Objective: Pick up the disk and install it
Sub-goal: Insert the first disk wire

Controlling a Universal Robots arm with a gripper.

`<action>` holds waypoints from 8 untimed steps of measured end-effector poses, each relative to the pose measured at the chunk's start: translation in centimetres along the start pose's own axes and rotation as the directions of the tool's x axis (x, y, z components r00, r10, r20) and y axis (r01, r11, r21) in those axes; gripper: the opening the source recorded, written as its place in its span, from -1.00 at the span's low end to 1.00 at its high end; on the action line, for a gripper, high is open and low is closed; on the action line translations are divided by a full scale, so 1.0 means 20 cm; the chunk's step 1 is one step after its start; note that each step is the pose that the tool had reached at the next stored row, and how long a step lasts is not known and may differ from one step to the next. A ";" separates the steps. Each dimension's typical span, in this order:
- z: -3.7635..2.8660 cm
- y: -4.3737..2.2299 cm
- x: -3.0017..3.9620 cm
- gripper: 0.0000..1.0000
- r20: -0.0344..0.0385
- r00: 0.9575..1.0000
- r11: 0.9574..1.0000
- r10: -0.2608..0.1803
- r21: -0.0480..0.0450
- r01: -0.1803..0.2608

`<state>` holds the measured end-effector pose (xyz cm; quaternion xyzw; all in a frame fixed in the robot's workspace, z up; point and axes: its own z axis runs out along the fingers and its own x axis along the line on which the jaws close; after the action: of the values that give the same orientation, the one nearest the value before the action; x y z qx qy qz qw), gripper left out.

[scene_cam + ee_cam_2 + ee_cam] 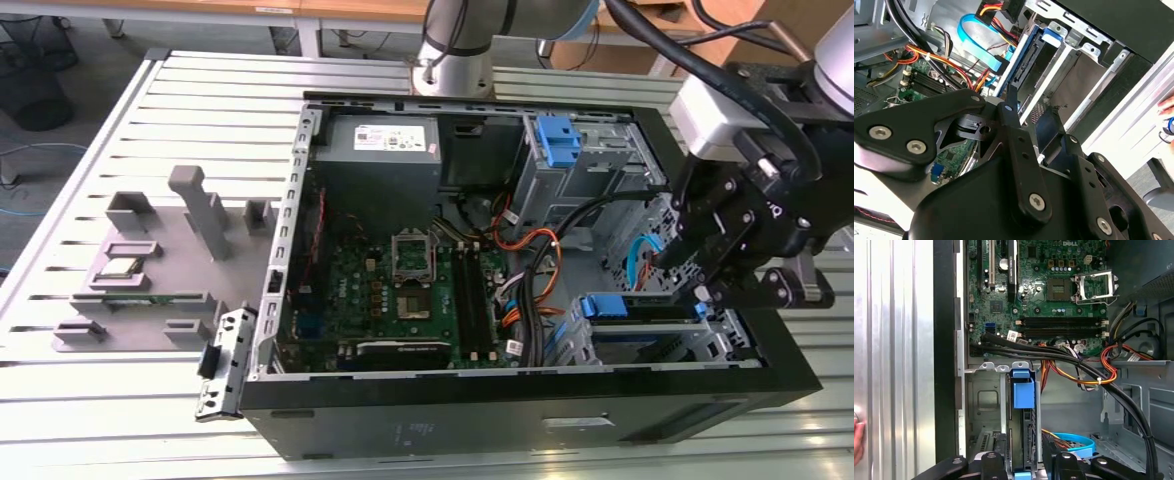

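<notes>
Beside 1 caged disk hangs 1 claw.

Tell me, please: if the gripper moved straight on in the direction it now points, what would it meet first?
Most likely the disk in its blue carrier, standing on edge in the drive bay right ahead of the gripper. Whether they already touch, I cannot tell.

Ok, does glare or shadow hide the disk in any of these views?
Exterior view: the table is bright, the case interior dimmer, yet the disk by the gripper is readable. First wrist view: even light, its blue carrier clear. Second wrist view: the table washes out pale, the disk well lit.
</notes>
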<state>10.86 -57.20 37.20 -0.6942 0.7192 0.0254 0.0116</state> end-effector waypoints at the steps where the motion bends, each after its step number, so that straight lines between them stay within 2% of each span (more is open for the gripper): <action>1: 0.001 0.000 -0.006 -0.16 0.000 1.000 1.000 0.000 0.000 0.000; 8: 0.009 0.002 -0.061 -0.16 0.004 1.000 1.000 0.000 0.000 0.000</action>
<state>10.85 -55.96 37.09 -0.6942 0.7192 0.0268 0.0129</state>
